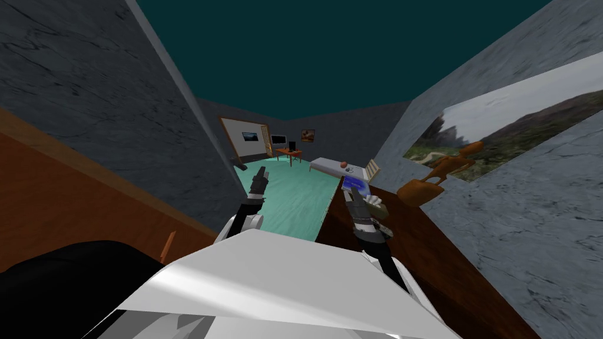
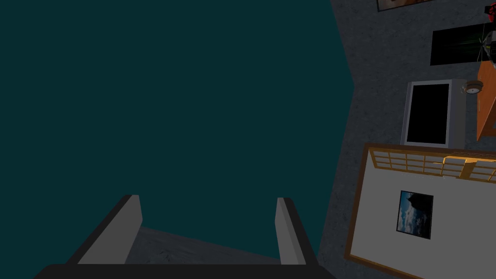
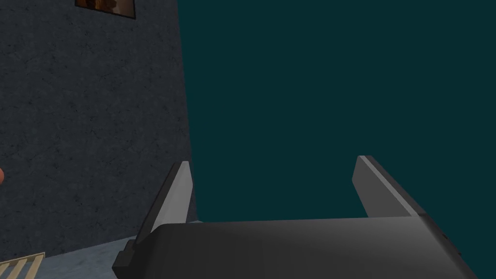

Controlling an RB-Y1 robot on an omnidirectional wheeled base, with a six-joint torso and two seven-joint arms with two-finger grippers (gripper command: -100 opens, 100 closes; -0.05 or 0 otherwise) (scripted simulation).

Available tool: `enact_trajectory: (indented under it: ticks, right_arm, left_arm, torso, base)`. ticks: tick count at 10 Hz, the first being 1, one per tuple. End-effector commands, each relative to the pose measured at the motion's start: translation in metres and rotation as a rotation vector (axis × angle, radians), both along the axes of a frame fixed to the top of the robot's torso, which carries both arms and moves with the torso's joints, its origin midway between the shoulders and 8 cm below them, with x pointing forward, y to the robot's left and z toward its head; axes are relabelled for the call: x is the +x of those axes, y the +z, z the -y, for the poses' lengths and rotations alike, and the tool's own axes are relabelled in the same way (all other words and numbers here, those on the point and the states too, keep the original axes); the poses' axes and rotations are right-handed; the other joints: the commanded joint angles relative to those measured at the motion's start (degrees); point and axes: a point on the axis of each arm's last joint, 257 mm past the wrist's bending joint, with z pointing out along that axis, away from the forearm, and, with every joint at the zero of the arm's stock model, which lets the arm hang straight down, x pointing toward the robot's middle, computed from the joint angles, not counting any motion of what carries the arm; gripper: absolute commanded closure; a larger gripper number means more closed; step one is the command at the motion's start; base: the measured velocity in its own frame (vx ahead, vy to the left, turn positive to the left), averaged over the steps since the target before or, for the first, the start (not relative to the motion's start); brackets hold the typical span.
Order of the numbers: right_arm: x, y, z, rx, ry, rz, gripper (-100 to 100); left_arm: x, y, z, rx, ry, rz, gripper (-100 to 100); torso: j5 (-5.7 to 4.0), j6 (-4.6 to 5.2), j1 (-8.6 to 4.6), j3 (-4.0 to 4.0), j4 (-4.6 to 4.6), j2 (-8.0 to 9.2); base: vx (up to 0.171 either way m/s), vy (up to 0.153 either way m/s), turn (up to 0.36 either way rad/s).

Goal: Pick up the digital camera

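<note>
Hovering over the dark wooden tabletop [image 1: 424, 238], the right gripper [image 1: 355, 199] has its fingers apart and empty, so the pick is not yet made. A flat blue book lies just beyond the fingertips in the head view. The right wrist view aims over it, at wall and ceiling. The left gripper [image 1: 259, 175] hangs spread above the floor.
</note>
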Motion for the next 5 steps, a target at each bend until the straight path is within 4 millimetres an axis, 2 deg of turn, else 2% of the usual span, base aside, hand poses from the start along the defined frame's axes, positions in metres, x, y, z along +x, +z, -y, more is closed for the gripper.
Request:
enact_trajectory:
  ticks: [1, 3, 4, 5]
  right_arm:
    - [-0.001, -0.010, -0.002, -0.075, 0.013, -0.014, -100]
    - [-0.002, -0.018, -0.003, -0.149, 0.027, -0.027, -100]
    - [-0.002, -0.019, -0.004, -0.160, 0.034, -0.029, -100]
    - [-0.004, -0.028, -0.004, -0.226, 0.042, -0.041, -100]
  left_arm:
    - [0.000, 0.000, 0.000, 0.000, 0.000, 0.000, 0]
    - [0.000, 0.000, 0.000, 0.000, 0.000, 0.000, 0]
    - [0.000, 0.000, 0.000, 0.000, 0.000, 0.000, 0]
    - [0.000, 0.000, 0.000, 0.000, 0.000, 0.000, 0]
  torso:
    - [0.00, 0.00, 0.00, 0.00, 0.00, 0.00]
    - [-0.05, 0.00, -0.20, 0.05, 0.02, 0.09]
    - [-0.04, -0.04, -0.15, 0.09, 0.03, 0.15]
    - [-0.05, 0.02, -0.20, 0.10, 0.04, 0.17]
  base:
    - [0.053, 0.090, 0.024]
    - [0.034, 0.087, 0.074]
    - [0.027, 0.076, 0.000]
    - [0.073, 0.126, -0.047]
